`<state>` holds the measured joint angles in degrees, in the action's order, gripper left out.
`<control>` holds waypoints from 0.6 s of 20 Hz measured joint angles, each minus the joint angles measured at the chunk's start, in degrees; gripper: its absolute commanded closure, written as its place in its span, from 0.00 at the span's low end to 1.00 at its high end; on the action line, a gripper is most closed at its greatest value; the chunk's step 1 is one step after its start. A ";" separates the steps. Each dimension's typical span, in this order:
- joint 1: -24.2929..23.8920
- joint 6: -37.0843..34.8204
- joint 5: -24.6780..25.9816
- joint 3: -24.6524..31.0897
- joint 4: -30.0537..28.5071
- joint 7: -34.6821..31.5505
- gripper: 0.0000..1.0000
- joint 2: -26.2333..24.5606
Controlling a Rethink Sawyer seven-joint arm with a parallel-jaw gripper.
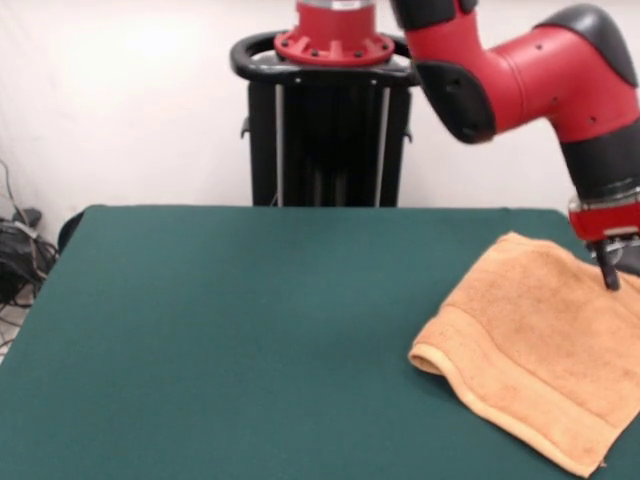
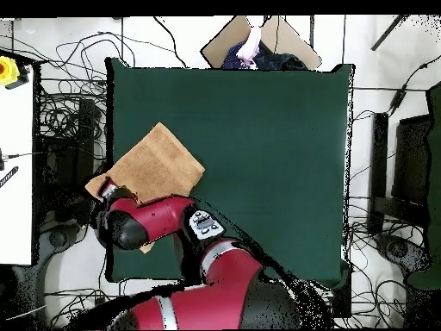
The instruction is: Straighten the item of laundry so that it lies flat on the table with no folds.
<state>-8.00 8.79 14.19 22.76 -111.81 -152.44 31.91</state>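
The peach terry towel (image 1: pixel 530 340) lies at the right side of the green table (image 1: pixel 250 330). Its left edge is doubled over in a rounded fold, and a woven band runs along the near edge. My gripper (image 1: pixel 609 276) comes down at the towel's far right part, and its tip touches the cloth. In the overhead view the towel (image 2: pixel 159 162) sits at the table's (image 2: pixel 276 155) left edge, one corner past the edge. My red arm (image 2: pixel 142 220) covers the towel's lower part and hides the gripper there.
The black pedestal (image 1: pixel 330 130) stands behind the table's far edge. Cables (image 1: pixel 15 250) lie on the floor at the left. A cardboard box with clothes in it is at the overhead view's top. Cables (image 2: pixel 60 129) surround the table.
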 measured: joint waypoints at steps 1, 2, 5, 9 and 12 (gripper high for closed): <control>0.86 -1.13 -0.79 -1.09 0.02 0.00 0.00 0.88; 1.61 -2.21 -1.40 -2.03 0.06 0.00 0.00 1.60; 4.70 -6.75 -3.32 -5.81 0.38 0.00 0.00 4.18; 8.78 -11.65 -4.65 -10.54 1.59 0.00 0.00 6.27; 12.00 -14.03 -4.97 -14.24 3.29 0.00 0.00 6.87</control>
<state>3.99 -5.24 9.22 8.51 -108.51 -152.44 38.78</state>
